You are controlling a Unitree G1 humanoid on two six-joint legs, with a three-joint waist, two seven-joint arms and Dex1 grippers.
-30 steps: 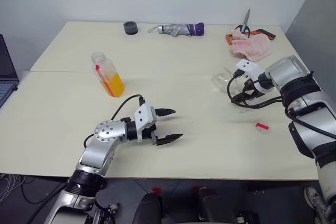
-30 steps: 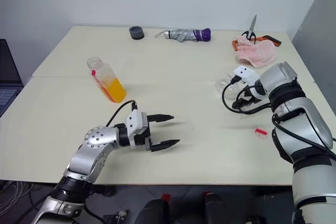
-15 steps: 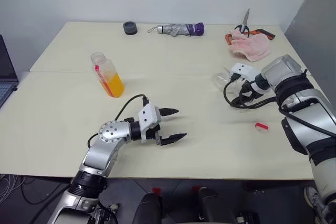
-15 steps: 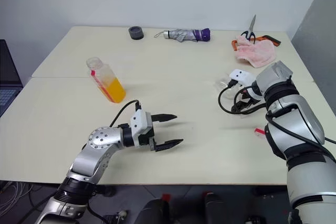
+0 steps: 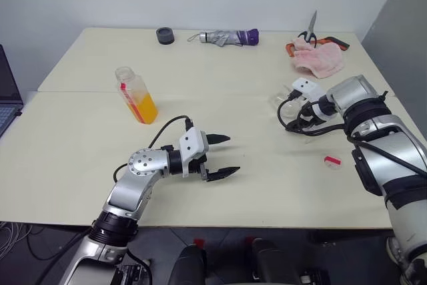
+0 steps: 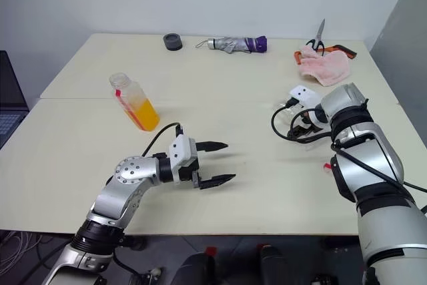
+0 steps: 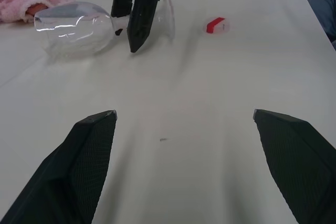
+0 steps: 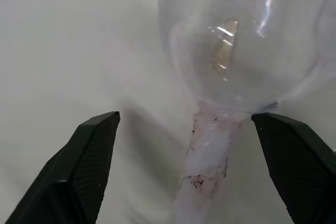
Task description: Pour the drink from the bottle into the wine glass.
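Two end effectors are over the pale surface (image 5: 80, 158), both spread open and holding nothing. The left end effector (image 5: 223, 155) hangs near the front edge. The right end effector (image 7: 131, 27) straddles the stem of the wine glass (image 7: 73, 27), which lies on its side toward the right edge. The bottle (image 5: 136, 95), uncapped and partly full of orange drink (image 5: 144, 109), stands upright toward the left edge. A red cap (image 5: 332, 161) lies near the right edge.
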